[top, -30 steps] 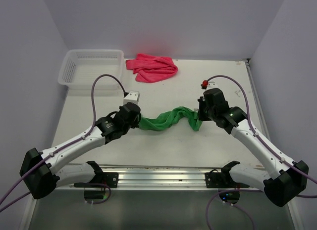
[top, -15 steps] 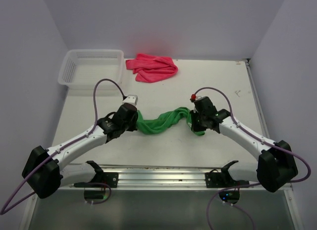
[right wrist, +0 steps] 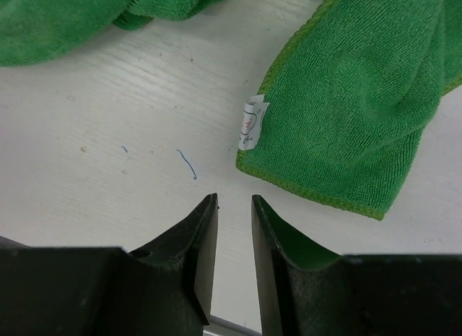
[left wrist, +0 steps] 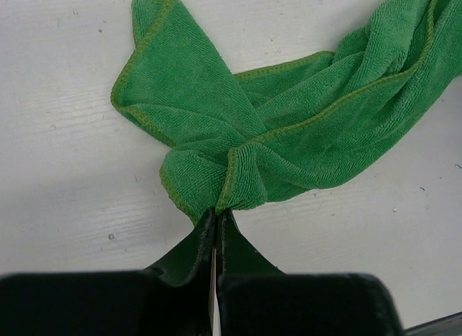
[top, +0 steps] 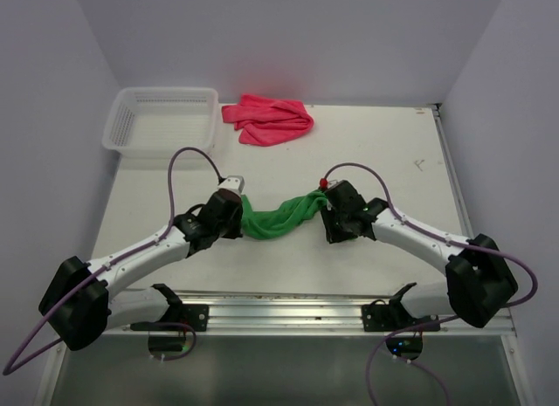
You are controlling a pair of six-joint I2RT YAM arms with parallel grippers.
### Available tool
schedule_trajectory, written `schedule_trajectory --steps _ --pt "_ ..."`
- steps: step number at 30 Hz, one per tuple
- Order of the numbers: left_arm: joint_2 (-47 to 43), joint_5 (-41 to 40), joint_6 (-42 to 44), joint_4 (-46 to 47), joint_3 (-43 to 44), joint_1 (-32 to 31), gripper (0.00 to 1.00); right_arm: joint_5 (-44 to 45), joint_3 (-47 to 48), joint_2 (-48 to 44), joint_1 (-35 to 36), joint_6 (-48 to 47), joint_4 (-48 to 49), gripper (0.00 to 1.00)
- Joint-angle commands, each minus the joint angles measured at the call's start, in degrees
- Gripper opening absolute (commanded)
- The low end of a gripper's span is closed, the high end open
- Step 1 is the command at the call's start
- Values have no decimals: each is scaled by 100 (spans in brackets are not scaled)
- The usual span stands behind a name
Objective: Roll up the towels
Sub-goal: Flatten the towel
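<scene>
The green towel [top: 281, 215] lies bunched and twisted on the table between my two grippers. My left gripper [top: 241, 219] is shut on the towel's left end; in the left wrist view its tips [left wrist: 219, 210] pinch a folded hem of the green towel [left wrist: 303, 134]. My right gripper [top: 330, 223] stands at the towel's right end, open by a narrow gap [right wrist: 234, 200] with nothing between its fingers. Just ahead of it lies a towel corner [right wrist: 354, 112] with a white label [right wrist: 251, 123]. The pink-red towel [top: 269, 120] is crumpled at the back of the table.
A white mesh basket [top: 162, 118] stands at the back left corner. Walls close in the table on the left, back and right. A metal rail [top: 279, 312] with the arm bases runs along the near edge.
My right gripper has moved left toward the left one, opened and let go of the green towel's right end. The towel now lies shorter and more bunched. The left gripper stays shut on it.
</scene>
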Motion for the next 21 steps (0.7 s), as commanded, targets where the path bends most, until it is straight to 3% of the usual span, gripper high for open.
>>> schedule_trajectory --steps 1,8,21 --pt "-120 91 -75 384 -56 15 0 569 -115 236 128 -33 283 30" --pt "-137 108 -40 384 -65 15 0 932 -81 605 154 -59 723 34" --pt "-23 126 5 507 -144 15 0 748 -89 1027 163 -59 1083 37"
